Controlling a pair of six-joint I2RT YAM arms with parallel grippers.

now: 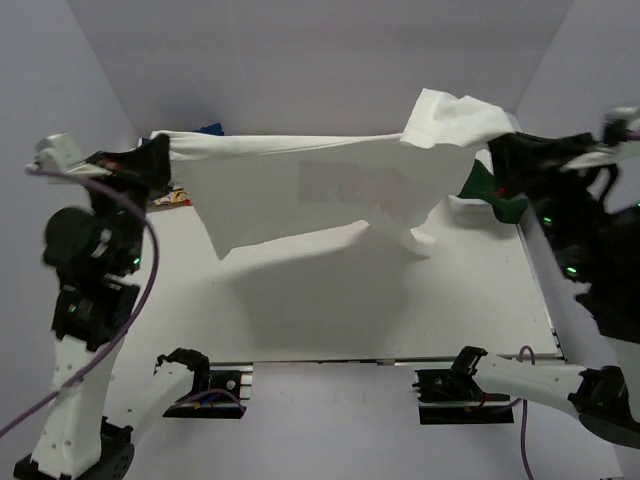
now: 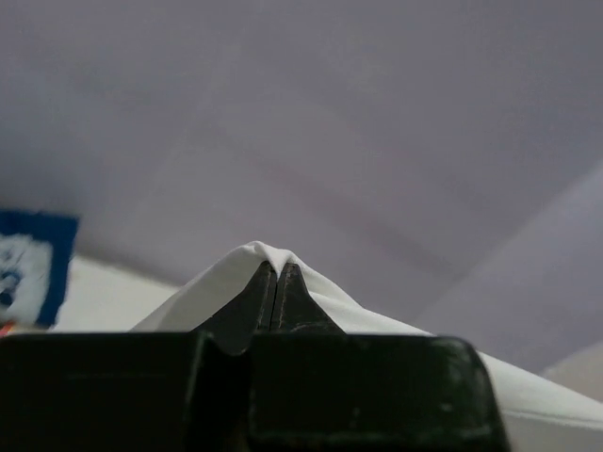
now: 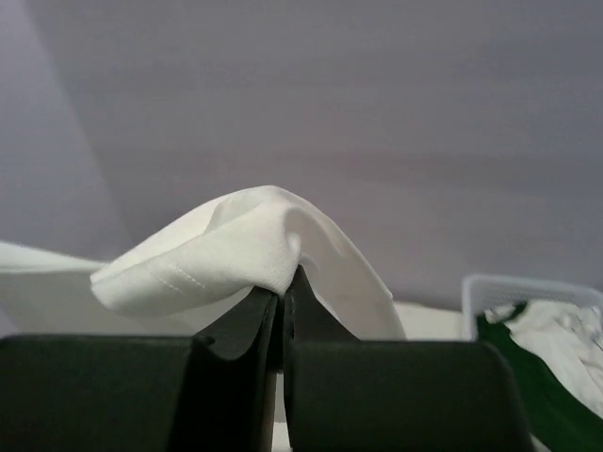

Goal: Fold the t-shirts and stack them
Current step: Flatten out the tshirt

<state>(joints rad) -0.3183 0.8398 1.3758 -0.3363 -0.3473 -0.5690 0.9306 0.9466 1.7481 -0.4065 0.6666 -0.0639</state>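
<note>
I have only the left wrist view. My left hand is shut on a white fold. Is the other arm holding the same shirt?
Observer: Yes, the right hand is shut on another edge of the white shirt.
Operator: Is the shirt lifted from the table?
Observer: It hangs spread between the right hand and the left hand, above the table. If its lowest tip touches, I cannot tell.
Operator: Is anything at the right side?
Observer: A green cloth lies in a white basket.
</note>
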